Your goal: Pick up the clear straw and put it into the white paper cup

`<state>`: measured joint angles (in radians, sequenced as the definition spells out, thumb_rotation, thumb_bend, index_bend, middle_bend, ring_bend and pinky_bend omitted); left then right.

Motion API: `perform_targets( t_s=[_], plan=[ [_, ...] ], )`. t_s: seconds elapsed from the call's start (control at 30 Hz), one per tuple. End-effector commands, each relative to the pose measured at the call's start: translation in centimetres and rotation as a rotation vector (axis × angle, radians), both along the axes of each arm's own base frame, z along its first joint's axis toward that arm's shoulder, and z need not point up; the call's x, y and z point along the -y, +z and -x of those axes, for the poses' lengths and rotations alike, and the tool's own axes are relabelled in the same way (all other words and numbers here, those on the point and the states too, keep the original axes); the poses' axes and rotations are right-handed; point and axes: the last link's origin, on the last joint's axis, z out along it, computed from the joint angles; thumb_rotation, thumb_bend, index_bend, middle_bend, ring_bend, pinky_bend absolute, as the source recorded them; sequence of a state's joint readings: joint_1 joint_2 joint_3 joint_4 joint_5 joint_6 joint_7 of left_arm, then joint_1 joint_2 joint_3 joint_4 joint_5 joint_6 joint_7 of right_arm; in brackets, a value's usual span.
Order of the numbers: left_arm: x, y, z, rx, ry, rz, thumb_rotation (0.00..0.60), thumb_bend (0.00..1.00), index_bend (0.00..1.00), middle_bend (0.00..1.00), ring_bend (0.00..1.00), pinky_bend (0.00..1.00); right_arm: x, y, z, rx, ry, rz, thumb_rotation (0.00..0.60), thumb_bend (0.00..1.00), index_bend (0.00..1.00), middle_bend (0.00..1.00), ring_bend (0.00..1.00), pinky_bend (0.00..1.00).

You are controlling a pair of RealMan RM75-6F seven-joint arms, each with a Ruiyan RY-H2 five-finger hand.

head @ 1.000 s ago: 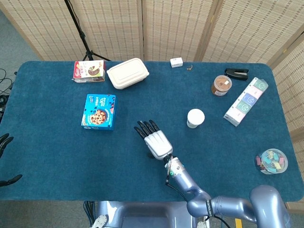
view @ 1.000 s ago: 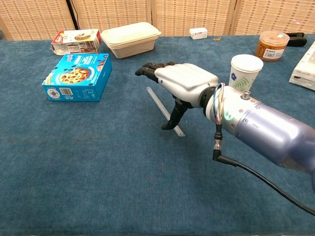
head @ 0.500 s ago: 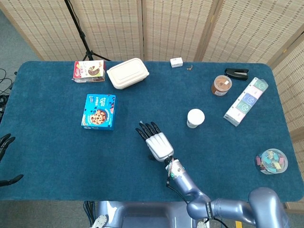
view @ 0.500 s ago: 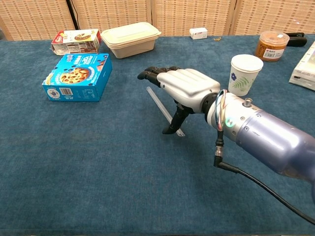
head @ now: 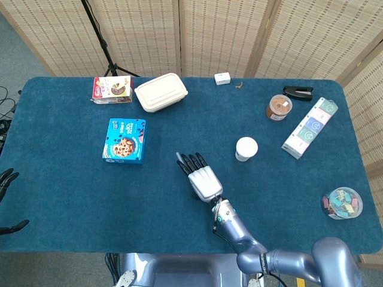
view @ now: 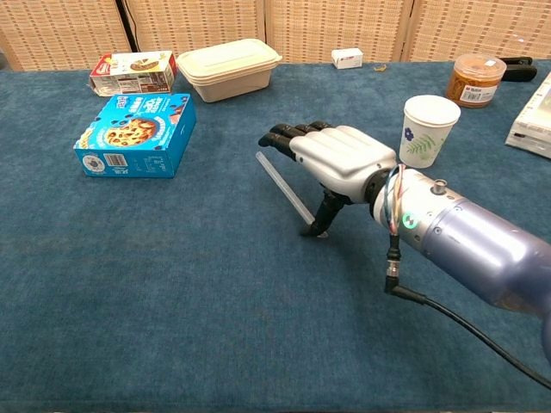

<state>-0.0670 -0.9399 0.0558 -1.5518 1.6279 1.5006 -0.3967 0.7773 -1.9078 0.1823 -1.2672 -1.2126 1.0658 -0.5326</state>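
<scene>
The right hand [view: 344,159], fingers spread and empty, slides right along the clear straw [view: 284,187], thumb planted at its near end, grasp pending

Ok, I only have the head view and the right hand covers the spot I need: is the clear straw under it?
Observer: Yes. In the chest view the clear straw lies flat on the blue cloth, running from beyond the fingertips back under the right hand.
Operator: Is the hand gripping it?
Observer: No. The fingers stretch out level above the straw, not curled around it.
Operator: And the thumb?
Observer: The thumb points down to the cloth at the straw's near end; I cannot tell if it touches the straw.
Operator: Is the cup clear of the hand?
Observer: Yes, the white paper cup stands upright, apart from the hand, on its right.
</scene>
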Motion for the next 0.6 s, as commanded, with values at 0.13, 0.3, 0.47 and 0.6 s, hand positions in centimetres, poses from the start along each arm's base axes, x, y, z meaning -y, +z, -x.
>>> perform_targets(
  t_s=[0.13,0.3,0.47,0.6],
  plan=[
    [0.0,-0.1,0.0,-0.001,0.002,0.000,0.600,0.00,0.00,0.00,0.00,0.00,0.9,0.9,1.1,-0.057,0.017,0.056,0.600,0.00,0.00,0.00,0.00,0.00],
    [0.0,-0.1,-0.1,-0.005,-0.001,0.004,0.600,0.00,0.00,0.00,0.00,0.00,2.1,2.1,2.2,-0.116,0.027,0.120,0.600,0.00,0.00,0.00,0.00,0.00],
    [0.0,-0.2,-0.1,-0.008,0.000,0.008,0.600,0.00,0.00,0.00,0.00,0.00,3.3,3.0,3.2,-0.192,0.057,0.186,0.600,0.00,0.00,0.00,0.00,0.00],
    [0.0,-0.2,-0.1,-0.008,0.000,0.009,0.600,0.00,0.00,0.00,0.00,0.00,4.1,4.0,3.3,-0.231,0.095,0.248,0.600,0.00,0.00,0.00,0.00,0.00]
  ],
)
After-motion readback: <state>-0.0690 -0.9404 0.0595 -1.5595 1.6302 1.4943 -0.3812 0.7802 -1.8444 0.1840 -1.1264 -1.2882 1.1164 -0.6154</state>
